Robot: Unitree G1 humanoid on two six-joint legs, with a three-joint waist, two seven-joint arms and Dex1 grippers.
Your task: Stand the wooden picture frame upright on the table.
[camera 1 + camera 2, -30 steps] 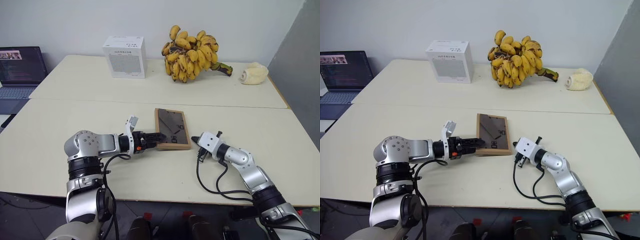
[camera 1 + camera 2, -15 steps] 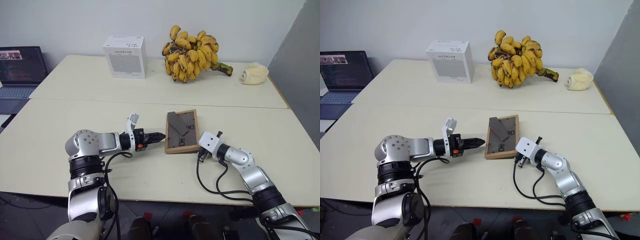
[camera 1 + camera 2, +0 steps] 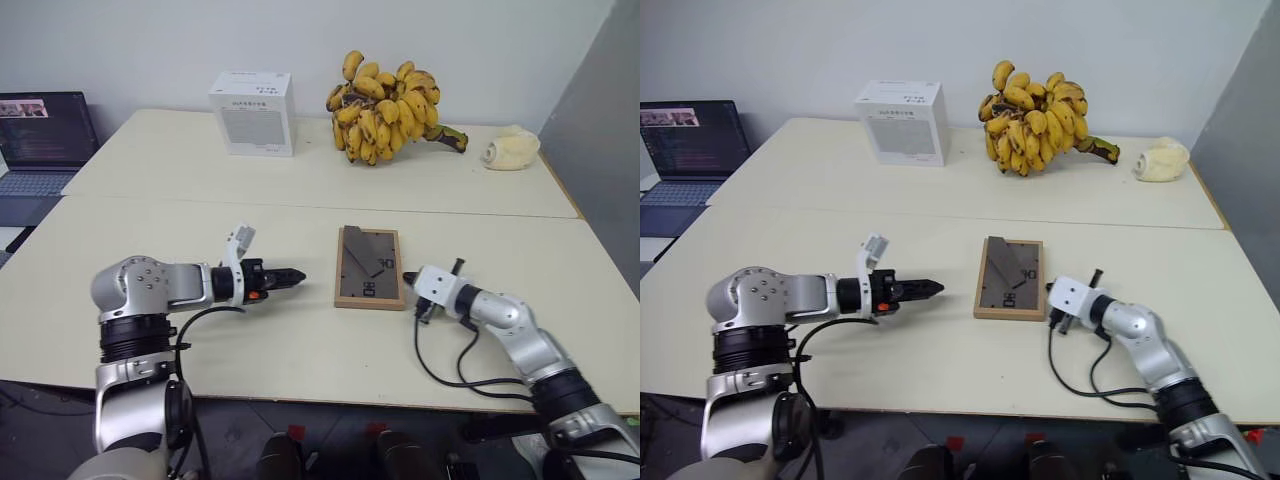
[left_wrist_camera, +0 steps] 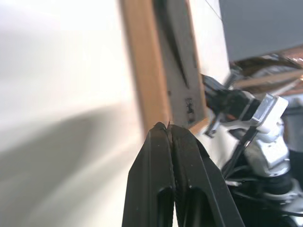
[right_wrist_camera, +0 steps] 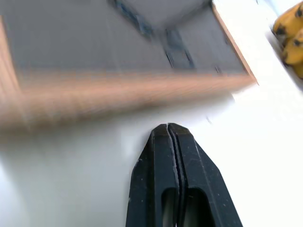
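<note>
Pale table [image 3: 150, 330] is spread below a white wall, with a laptop [image 3: 42, 140] seen at far left. Left gripper [image 3: 297, 275] is held with fingers pressed together, clear of the frame [image 3: 370, 267], which lies flat, back up, mid-table. Right gripper [image 3: 409, 278], fingers likewise pressed together, is poised just beside the frame's right edge.

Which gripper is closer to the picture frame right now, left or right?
Right. The right gripper, shut, sits just beside the picture frame at its near right corner. The left gripper, also shut, points at it across a gap of bare table.
</note>
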